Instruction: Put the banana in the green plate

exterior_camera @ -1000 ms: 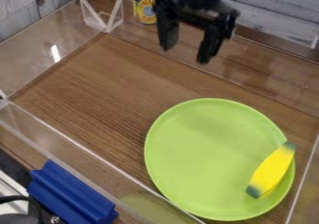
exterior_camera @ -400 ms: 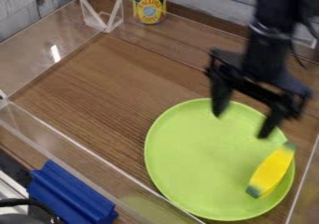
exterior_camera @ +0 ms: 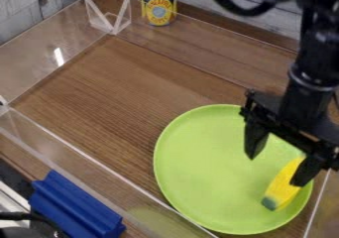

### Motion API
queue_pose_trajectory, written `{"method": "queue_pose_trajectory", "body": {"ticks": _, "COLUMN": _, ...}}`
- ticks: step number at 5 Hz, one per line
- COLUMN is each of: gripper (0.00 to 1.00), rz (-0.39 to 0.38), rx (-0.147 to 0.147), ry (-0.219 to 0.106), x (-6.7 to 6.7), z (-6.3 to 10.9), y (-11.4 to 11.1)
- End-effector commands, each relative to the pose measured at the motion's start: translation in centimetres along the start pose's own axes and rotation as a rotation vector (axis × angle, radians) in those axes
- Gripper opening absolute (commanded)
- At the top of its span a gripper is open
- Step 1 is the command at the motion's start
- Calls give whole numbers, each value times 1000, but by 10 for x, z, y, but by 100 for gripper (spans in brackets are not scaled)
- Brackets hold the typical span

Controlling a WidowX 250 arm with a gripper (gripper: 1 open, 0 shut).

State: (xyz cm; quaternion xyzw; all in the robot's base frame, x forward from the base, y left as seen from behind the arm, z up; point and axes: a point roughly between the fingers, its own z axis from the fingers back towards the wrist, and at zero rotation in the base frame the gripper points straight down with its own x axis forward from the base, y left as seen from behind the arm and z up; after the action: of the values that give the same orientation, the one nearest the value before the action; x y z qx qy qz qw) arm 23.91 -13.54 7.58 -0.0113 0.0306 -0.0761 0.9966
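A large lime-green plate lies on the wooden table at the front right. On its right rim rests a small yellow banana, its dark lower tip toward the front. My black gripper points down just above the banana's upper end, open, with one finger over the plate to the banana's left and the other finger beside its right edge. Nothing is held. The banana's upper part is partly covered by the gripper.
Clear acrylic walls surround the wooden tabletop. A yellow-labelled can stands at the back by a clear stand. A blue object sits outside the front-left wall.
The gripper has travelled from the back of the table toward the front right and lower, ending over the banana on the plate. It stayed open. The banana and plate have not moved.
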Motion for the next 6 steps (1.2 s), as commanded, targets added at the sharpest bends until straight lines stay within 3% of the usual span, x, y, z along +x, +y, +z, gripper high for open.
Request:
{"method": "queue_pose_trajectory", "body": {"ticks": 1, "gripper": 100, "rz": -14, "rx": -17, "ry": -39, "x": 7, "z": -4, "y": -3}}
{"method": "queue_pose_trajectory", "body": {"ticks": 3, "gripper": 100, "rz": -66, "rx": -22, "ry": -34, "x": 15, "z": -17, "y": -8}}
{"method": "queue_pose_trajectory", "body": {"ticks": 6, "gripper": 100, "rz": -84, "rx": -16, "ry": -14, "x": 22, "z": -20, "y": -5}}
